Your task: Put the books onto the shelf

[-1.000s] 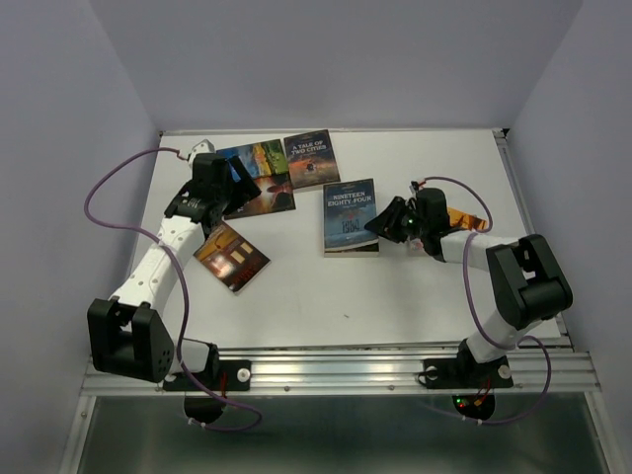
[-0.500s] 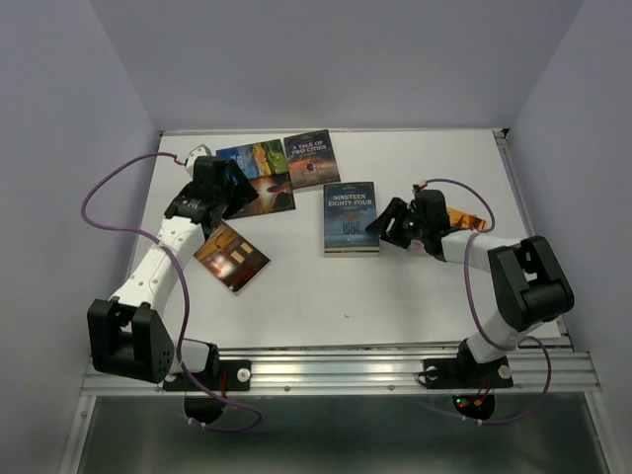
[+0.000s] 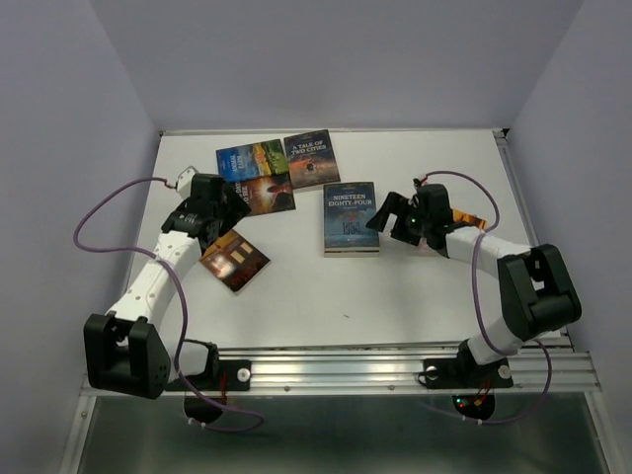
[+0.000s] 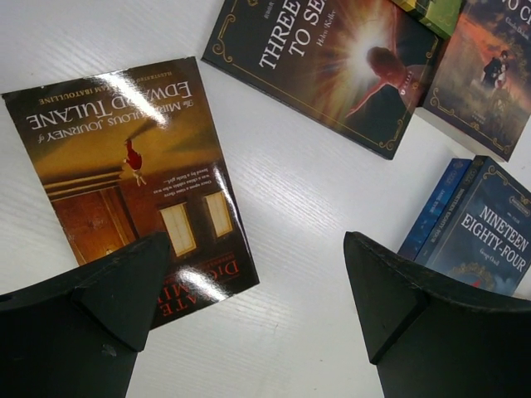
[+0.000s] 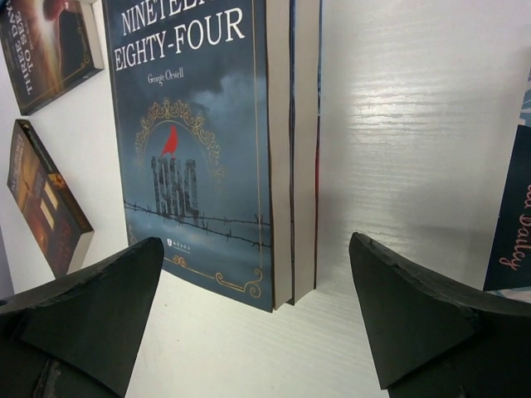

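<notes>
Both arms' jaws are gaping as wide as they go, gripping nothing. The right gripper is hovering just right of the dark blue "Nineteen Eighty-Four" paperback, which is lying atop a small stack mid-frame on the white table. The left gripper is hanging at centre left, just up-frame of the brown "Edward Tulane" paperback. The dark "A Tale of Two Cities" paperback is lying at upper centre.

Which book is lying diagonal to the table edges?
The Miraculous Journey of Edward Tulane, the brown cover showing a door. It is turned well off square; Nineteen Eighty-Four and the other books lie roughly square to the table.
</notes>
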Robot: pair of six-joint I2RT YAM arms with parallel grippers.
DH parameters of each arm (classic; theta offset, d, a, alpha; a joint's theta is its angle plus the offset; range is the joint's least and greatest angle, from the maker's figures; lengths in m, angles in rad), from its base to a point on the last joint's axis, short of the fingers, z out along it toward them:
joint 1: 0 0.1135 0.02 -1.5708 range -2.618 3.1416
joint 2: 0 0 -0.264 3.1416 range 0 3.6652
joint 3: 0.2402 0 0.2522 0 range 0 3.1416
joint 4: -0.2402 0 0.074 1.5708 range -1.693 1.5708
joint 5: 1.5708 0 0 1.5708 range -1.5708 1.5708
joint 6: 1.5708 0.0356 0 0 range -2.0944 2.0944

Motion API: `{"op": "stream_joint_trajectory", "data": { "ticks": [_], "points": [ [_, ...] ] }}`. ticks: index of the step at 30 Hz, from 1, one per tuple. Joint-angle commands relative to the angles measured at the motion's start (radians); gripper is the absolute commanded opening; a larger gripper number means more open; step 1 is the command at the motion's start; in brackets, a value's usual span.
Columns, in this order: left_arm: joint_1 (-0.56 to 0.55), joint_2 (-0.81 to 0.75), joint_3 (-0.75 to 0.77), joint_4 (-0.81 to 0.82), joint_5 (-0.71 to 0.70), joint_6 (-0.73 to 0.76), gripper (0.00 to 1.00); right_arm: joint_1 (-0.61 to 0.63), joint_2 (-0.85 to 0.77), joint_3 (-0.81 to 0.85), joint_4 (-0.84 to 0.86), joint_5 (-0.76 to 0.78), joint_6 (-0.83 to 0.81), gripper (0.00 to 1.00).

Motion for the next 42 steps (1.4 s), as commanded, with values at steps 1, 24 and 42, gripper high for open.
{"op": "stream_joint_trajectory", "data": {
  "ticks": [1, 24, 42],
  "points": [
    [0.017, -0.034, -0.026, -0.015, -0.031, -0.028, 0.99, -0.006, -0.069, 0.064, -0.050, 0.023, -0.081, 1.00],
    [0.058, 0.208, 0.179, 0.113, -0.008, 0.112, 0.99, 0.004, -0.171, 0.204, -0.223, 0.034, -0.299, 1.00],
    [0.312, 0.260, 0.014, 0.155, 0.037, 0.024, 0.99, 0.295, -0.040, 0.310, -0.232, 0.078, -0.419, 1.00]
  ]
}}
